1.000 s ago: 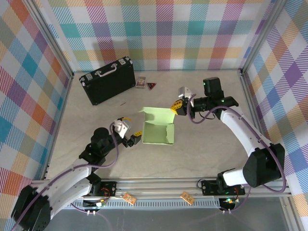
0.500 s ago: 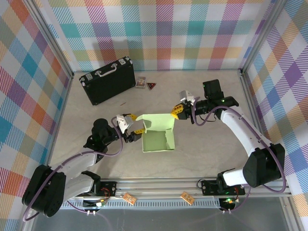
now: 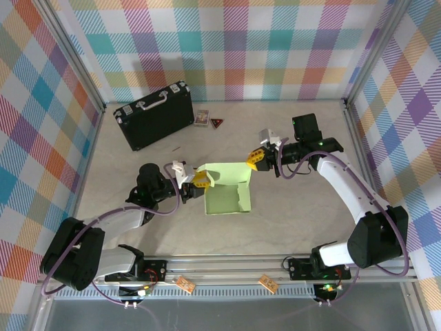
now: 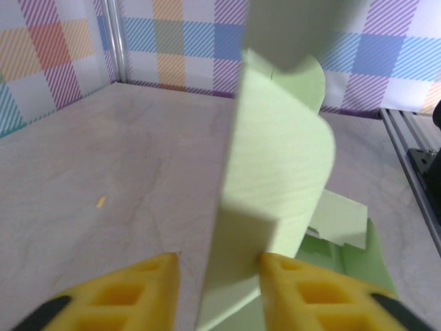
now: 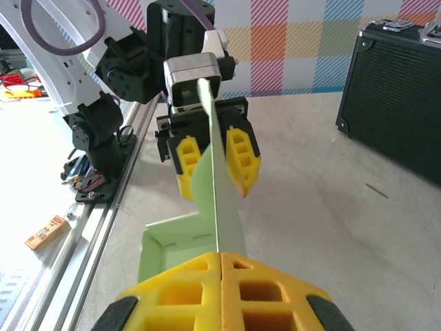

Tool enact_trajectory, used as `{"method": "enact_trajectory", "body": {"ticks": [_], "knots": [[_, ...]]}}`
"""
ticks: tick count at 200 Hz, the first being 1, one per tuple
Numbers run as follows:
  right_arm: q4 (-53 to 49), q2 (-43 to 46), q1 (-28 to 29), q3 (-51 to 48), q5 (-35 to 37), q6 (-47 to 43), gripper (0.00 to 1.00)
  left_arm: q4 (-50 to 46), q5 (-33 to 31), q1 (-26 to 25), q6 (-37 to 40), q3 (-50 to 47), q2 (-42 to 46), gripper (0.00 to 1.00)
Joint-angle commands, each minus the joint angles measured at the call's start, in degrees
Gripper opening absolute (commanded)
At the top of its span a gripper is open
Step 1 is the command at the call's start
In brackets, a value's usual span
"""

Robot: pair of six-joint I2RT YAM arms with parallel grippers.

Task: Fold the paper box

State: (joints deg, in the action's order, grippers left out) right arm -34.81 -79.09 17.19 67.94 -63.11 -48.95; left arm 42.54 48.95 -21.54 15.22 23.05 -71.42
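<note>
- Two grippers at the paper box (image 3: 226, 196), which sits on the table toward the arms from the black briefcase (image 3: 155, 117).
- right gripper (image 3: 254, 160): pinching the raised flap (image 3: 224, 174), at the end far from the briefcase.
- left gripper (image 3: 200, 181): spread, straddling the flap's briefcase-side end.

bright, even light, soft shadows; the paper box (image 4: 275, 172) blurs near the left wrist lens.
</note>
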Motion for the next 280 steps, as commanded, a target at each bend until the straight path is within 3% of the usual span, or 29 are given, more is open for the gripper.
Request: {"method": "enact_trajectory", "body": {"ticks": [1, 41, 45, 107, 127, 145, 158, 194, 209, 232, 257, 280], "knots": [[-0.43, -0.47, 0.20, 1.67, -5.09, -0.87, 0.00, 4.15, 3.15, 0.36, -0.19, 1.91, -1.47, 0.27], [-0.12, -0.92, 0.21, 1.33, -4.75, -0.65, 0.00, 4.83, 2.50, 0.36, -0.57, 1.97, -2.06, 0.06], [-0.07, -1.04, 0.21, 1.28, -4.61, -0.55, 0.00, 4.78, 2.24, 0.41, -0.59, 1.92, -2.03, 0.00], [2.27, -1.83, 0.23, -0.51, -2.71, 0.83, 0.00, 1.70, -0.97, 0.28, 0.68, 1.57, -0.90, 0.00], [2.89, -2.53, 0.21, -1.12, -0.74, 1.05, 0.00, -2.31, -7.14, 0.31, -2.09, 1.82, 1.04, 0.45], [3.86, -3.10, 0.22, -1.96, 0.25, 0.91, 0.00, -6.95, -11.23, 0.31, -4.93, 1.49, 3.59, 0.65], [4.46, -3.54, 0.21, -2.60, 0.92, 0.46, 0.00, -10.21, -13.89, 0.18, -6.65, 0.44, 6.59, 0.68], [5.59, -6.10, 0.47, -4.18, 2.78, -1.45, 0.00, -12.25, -28.99, 0.17, -16.88, -6.68, 18.91, 0.70], [6.74, -6.79, 0.84, -5.41, 2.79, -2.88, 0.00, -19.30, -34.60, 0.09, -19.67, -7.18, 25.88, 0.72], [8.96, -7.13, 1.72, -7.90, 2.98, -5.10, 0.00, -34.45, -50.45, 0.25, -31.49, -3.64, 34.22, 0.81], [8.50, -7.35, 4.07, -10.07, 6.27, -9.97, 0.00, -49.51, -53.15, 0.40, -35.87, 5.22, 35.86, 0.84], [8.89, -7.25, 6.45, -12.00, 9.60, -12.15, 0.00, -62.31, -53.47, 0.71, -40.24, 15.17, 30.54, 0.88]]}}
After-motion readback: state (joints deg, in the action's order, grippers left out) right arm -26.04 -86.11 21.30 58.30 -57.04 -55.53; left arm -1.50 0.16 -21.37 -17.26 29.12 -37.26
